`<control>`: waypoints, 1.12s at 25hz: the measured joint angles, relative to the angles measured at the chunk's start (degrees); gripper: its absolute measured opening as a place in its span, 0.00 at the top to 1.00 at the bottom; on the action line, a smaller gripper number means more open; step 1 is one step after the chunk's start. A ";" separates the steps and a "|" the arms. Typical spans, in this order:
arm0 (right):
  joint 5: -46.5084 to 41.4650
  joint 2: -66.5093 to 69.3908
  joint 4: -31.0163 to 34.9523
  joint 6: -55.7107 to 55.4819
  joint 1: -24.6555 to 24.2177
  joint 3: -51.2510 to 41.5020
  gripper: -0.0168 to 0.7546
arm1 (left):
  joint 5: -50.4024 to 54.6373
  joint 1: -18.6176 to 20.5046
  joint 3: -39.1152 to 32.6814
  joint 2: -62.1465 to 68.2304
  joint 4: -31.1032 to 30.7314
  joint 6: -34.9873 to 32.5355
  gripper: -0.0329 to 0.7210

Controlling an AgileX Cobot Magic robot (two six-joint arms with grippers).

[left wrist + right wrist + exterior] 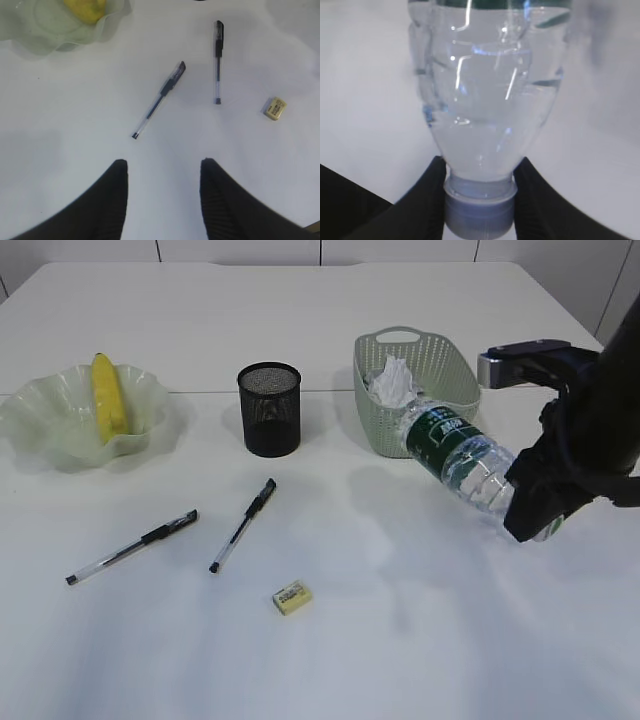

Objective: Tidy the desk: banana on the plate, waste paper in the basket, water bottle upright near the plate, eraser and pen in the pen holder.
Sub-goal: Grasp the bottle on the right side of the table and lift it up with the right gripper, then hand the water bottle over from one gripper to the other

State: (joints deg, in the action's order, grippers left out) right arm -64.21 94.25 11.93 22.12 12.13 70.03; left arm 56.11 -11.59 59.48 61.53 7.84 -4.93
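My right gripper (535, 520) (481, 162) is shut on the neck of the water bottle (455, 445) (485, 90), just above its white cap (479, 210). It holds the bottle tilted in the air, base toward the basket (450, 370). The waste paper (393, 380) lies inside the basket. The banana (107, 397) (86, 9) rests on the plate (40, 415) (30, 35). Two pens (132, 547) (243, 524) (160, 99) (218, 60) and the eraser (291, 597) (274, 108) lie on the desk in front of the pen holder (269, 410). My left gripper (164, 162) hangs open above bare desk near the pens.
The desk's seam (200, 392) runs across behind the plate and the pen holder. A wall stands beyond the far edge. The right arm (600, 390) reaches in from the right edge.
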 joint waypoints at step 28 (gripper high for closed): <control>-0.85 -1.97 7.92 -3.30 19.12 12.18 0.66 | -5.44 0.00 0.00 0.00 23.98 -0.09 0.51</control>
State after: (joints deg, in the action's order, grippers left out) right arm -65.06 92.28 19.84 18.83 31.25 82.21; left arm 50.67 -11.59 59.48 61.53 31.81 -5.02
